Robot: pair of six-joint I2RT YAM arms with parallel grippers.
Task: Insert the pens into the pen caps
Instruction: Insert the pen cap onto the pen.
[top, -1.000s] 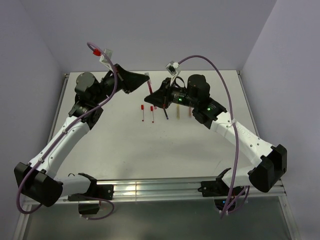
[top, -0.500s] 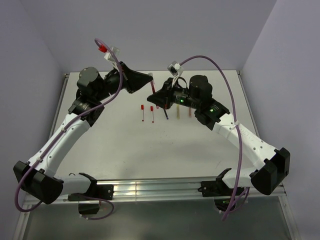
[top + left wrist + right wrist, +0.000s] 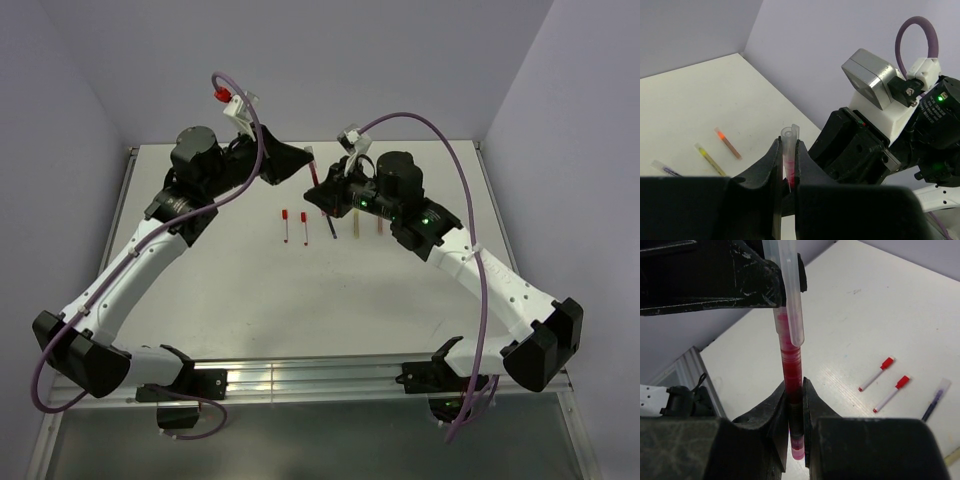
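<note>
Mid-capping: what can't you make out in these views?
Right wrist: clear cap, its top cut off by the frame edge.
Left wrist: red pen beyond the left gripper, hidden by its fingers.
Top view: pen-cap joint, too small to resolve.
How deep the pen sits: unclear anywhere.

You've got a clear, glossy plastic cap over a translucent red plastic pen, matt black fingers (scuffed pale), matt white table.
</note>
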